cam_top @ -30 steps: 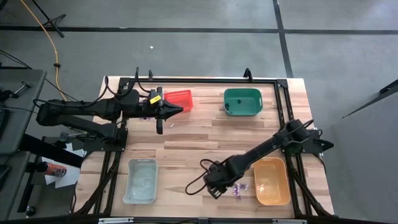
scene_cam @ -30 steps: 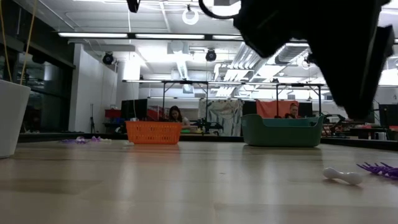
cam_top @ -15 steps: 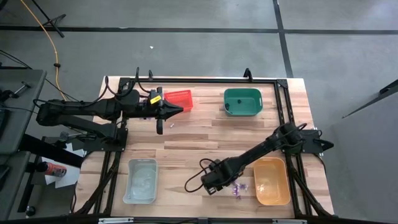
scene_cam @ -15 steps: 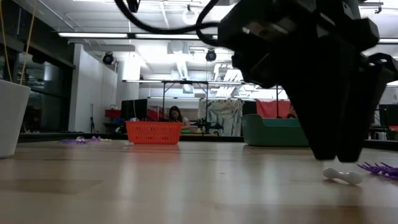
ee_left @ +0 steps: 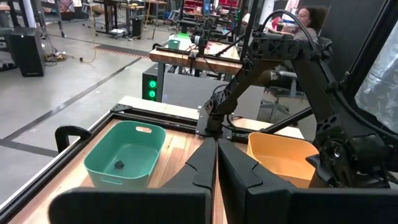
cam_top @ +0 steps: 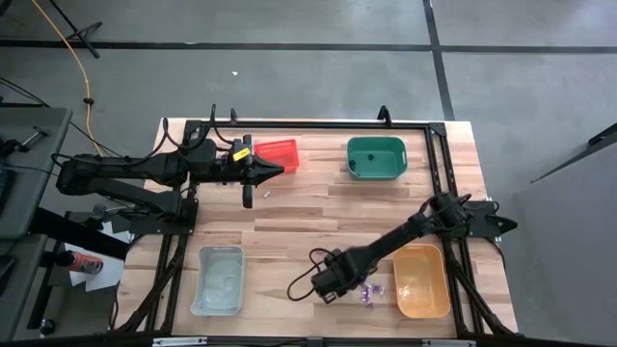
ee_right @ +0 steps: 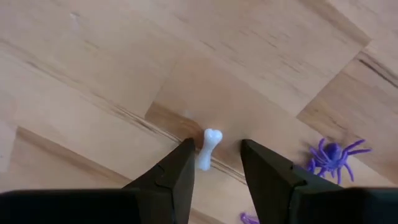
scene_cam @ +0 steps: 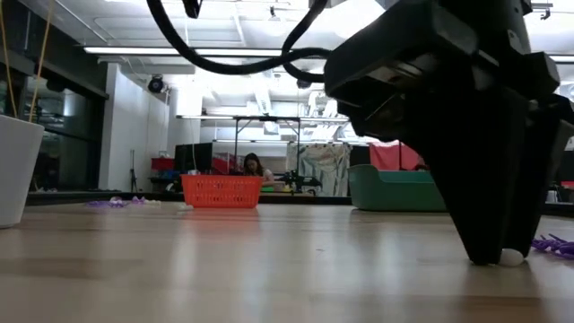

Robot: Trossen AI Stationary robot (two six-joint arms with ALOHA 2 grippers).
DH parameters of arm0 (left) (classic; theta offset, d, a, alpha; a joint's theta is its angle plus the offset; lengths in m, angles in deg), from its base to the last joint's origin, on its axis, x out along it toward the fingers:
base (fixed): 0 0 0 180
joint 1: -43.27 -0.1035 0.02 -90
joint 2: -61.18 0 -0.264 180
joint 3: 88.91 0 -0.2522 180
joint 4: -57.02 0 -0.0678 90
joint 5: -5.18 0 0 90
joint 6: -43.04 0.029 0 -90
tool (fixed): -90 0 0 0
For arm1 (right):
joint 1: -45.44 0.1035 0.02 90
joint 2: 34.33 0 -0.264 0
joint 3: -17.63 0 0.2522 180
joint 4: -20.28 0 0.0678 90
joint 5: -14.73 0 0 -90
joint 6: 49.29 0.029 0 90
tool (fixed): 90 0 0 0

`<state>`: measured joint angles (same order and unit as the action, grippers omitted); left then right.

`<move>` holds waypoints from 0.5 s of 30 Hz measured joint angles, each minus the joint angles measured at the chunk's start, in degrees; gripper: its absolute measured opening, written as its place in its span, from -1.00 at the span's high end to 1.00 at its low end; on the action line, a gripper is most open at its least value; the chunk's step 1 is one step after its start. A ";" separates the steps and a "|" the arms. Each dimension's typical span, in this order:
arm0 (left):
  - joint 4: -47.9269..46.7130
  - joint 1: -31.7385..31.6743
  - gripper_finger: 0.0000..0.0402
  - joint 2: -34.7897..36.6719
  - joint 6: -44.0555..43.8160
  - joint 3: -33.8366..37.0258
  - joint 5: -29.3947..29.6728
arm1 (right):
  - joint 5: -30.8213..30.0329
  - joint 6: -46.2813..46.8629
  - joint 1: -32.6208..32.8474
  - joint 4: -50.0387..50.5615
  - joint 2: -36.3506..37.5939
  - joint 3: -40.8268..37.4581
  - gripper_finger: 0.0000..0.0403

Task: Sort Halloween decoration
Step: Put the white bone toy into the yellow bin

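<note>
Right end effector is pressing down at the desk near 5 o'clock, its two fingers parted and straddling a small white bone that is lying flat on the wood, not yet clamped. Purple spider trinkets are lying loose just beside it, toward the orange bin, which is sitting at 4 o'clock; whether anything is lying in that bin cannot be told. In the low view the right end effector is filling the near side, tips touching the wood, with the bone peeking out at its foot and purple legs showing just past it. Left end effector is hovering at 11 o'clock with its fingers clenched together and nothing between them, its tips reaching the edge of the red bin, whose contents are not showing. Green bin is sitting at 1 o'clock and holding one small dark trinket on its floor. Clear bin is sitting at 7 o'clock; its contents cannot be made out. In the low view more purple trinkets are lying far back on the desk beside the red bin.
</note>
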<state>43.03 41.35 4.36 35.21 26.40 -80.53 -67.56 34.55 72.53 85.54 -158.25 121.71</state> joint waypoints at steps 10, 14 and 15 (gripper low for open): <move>0.04 0.02 0.97 0.00 0.04 0.00 1.28 | -2.00 -7.70 0.02 3.03 -0.02 0.04 0.92; 0.07 0.00 0.97 0.00 0.04 0.00 1.40 | -4.67 -14.56 -0.01 5.73 0.76 -0.10 0.91; 0.07 0.01 0.97 0.00 0.04 0.00 1.40 | -6.55 -16.56 -0.11 7.67 1.23 -0.25 0.94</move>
<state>43.09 41.37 4.36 35.25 26.40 -79.13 -74.11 17.99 72.41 93.21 -157.02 121.46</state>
